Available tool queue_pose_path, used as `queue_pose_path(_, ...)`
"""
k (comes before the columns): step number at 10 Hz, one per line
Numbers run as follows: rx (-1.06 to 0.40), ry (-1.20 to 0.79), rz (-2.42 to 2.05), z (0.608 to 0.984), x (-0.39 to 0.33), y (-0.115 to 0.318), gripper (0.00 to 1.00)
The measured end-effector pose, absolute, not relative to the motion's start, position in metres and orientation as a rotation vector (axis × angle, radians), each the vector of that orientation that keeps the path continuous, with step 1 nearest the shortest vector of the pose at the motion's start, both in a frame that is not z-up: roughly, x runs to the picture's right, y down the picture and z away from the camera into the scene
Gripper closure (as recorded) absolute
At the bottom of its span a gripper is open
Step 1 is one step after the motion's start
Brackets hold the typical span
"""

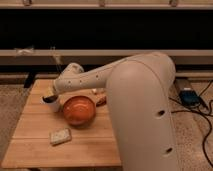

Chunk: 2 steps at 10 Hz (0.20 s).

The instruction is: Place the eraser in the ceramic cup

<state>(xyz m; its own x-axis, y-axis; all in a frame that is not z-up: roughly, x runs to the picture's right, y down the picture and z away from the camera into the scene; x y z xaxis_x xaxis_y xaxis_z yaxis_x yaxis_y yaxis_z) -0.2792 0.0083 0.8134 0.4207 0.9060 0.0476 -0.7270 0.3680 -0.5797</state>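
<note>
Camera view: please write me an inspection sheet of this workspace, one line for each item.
Surface: light wooden slatted table, on speckled floor.
Job's things: small whitish ceramic cup near the table's left edge, beside the bowl; small pale yellow eraser not visible.
Clutter: wide orange bowl mid-table; speckled grey-tan rectangular block in front of it.
End effector: end effector directly over the cup's mouth.
Cables: black cables and a blue device on the floor, right.
Surroundings: dark wall with pale horizontal rails behind.
</note>
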Motion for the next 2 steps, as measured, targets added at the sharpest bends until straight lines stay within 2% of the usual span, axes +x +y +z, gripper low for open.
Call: queue_pose_path(2,-0.525,-0.393,1.080,0.8126,-0.2815,0.0093,0.20)
